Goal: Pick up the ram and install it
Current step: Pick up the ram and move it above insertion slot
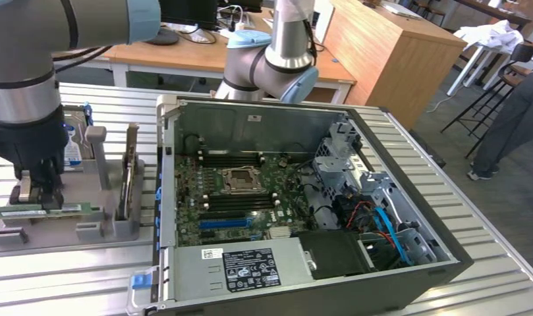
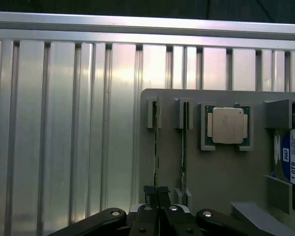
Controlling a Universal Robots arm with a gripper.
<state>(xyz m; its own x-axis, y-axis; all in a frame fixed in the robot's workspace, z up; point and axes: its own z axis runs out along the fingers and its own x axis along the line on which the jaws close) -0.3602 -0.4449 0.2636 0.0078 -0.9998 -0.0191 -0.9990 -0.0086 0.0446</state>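
Pincer (image 1: 39,196) clamped on long thin green circuit-board ram (image 1: 73,210), which is held above a grey plastic parts holder (image 1: 108,229).
Exterior view: ram on edge directly under pincer, fingers pinched onto its top edge; open black computer case (image 1: 248,115) well apart, toward the exterior view's right of pincer. Wrist view: pincer (image 2: 156,191) tips together over ram (image 2: 156,147) edge; square silver-topped CPU chip (image 2: 227,125) further off on holder (image 2: 221,172).
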